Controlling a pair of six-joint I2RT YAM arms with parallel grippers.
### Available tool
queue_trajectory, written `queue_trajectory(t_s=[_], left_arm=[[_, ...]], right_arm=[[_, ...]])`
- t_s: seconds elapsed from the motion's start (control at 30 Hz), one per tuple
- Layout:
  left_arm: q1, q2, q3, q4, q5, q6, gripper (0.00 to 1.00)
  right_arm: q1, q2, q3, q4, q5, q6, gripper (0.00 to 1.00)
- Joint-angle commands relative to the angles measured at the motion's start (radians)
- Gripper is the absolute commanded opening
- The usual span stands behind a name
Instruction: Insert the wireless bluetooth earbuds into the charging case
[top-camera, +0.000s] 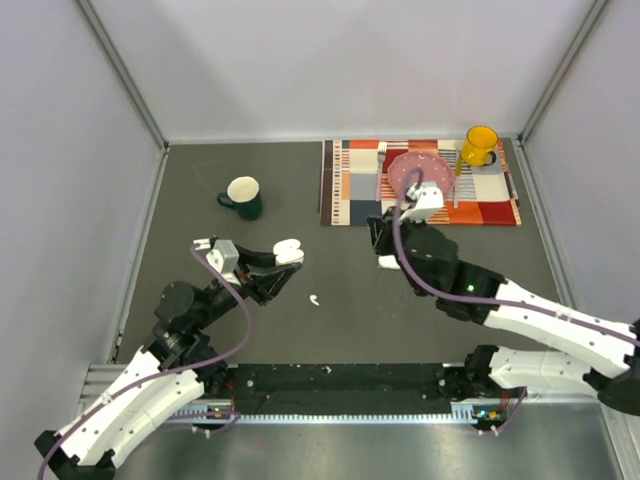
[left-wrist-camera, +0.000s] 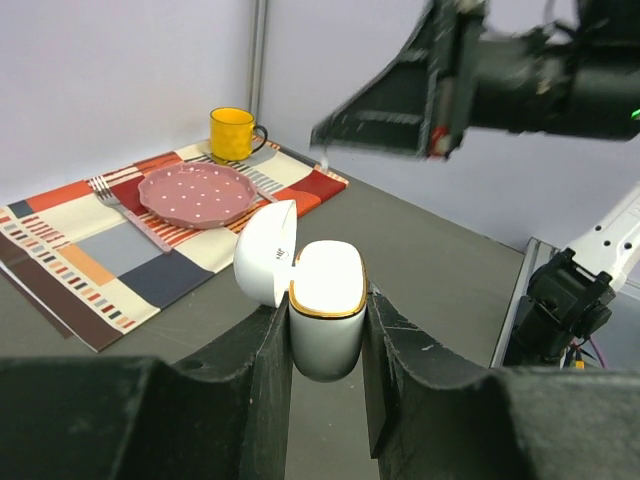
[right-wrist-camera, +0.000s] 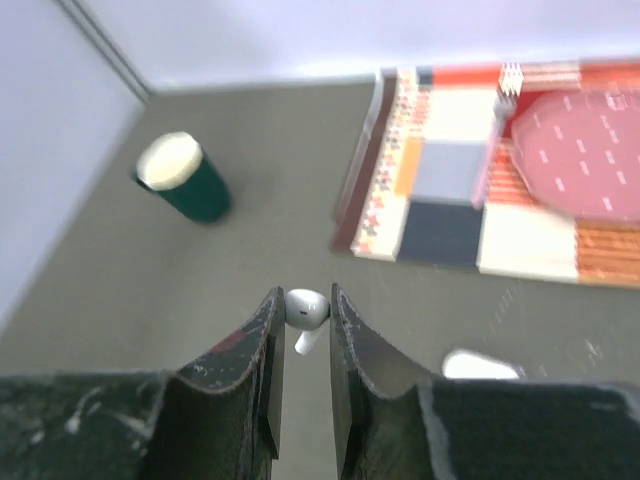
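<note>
The left gripper (left-wrist-camera: 327, 332) is clamped on the white case (left-wrist-camera: 325, 285), its two fingers pressed against the case's sides and holding it upright above the grey table (top-camera: 345, 335). The case's lid is swung open to one side, and a thin gold rim rings its mouth. The right gripper (right-wrist-camera: 304, 298) is nearly closed, pinching one white earbud (right-wrist-camera: 306, 311) between its fingertips, with the stem hanging below them. From the left wrist, the right gripper hangs higher than the case and beyond it, well apart from the open mouth. A second earbud (top-camera: 314, 299) lies loose on the table, just in front of the held case and between the two arms. A blurred white thing (right-wrist-camera: 480, 365) rests on the table near the right gripper; what it is cannot be told. A dark green mug (top-camera: 243, 196) stands left of centre. At the far right a striped placemat (top-camera: 350, 190) carries a pink dotted plate (top-camera: 400, 166) and a yellow mug (top-camera: 480, 145).
</note>
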Motion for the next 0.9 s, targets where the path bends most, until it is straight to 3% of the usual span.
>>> queue_trajectory(t_s=[0.0, 0.13, 0.4, 0.87], left_arm=[[0.004, 0.064, -0.008, 0.141, 0.05, -0.022, 0.0], [0.006, 0.131, -0.006, 0.205, 0.108, -0.023, 0.0], [0.001, 0.175, -0.023, 0.287, 0.118, 0.031, 0.0], [-0.026, 0.163, -0.04, 0.284, 0.092, 0.163, 0.0]], right_arm=[[0.043, -0.108, -0.017, 0.271, -0.1, -0.208, 0.0], [0.085, -0.128, -0.002, 0.307, -0.195, -0.286, 0.0], [0.246, -0.072, 0.021, 0.415, -0.168, -0.475, 0.0], [0.35, 0.031, 0.04, 0.534, -0.148, -0.535, 0.0]])
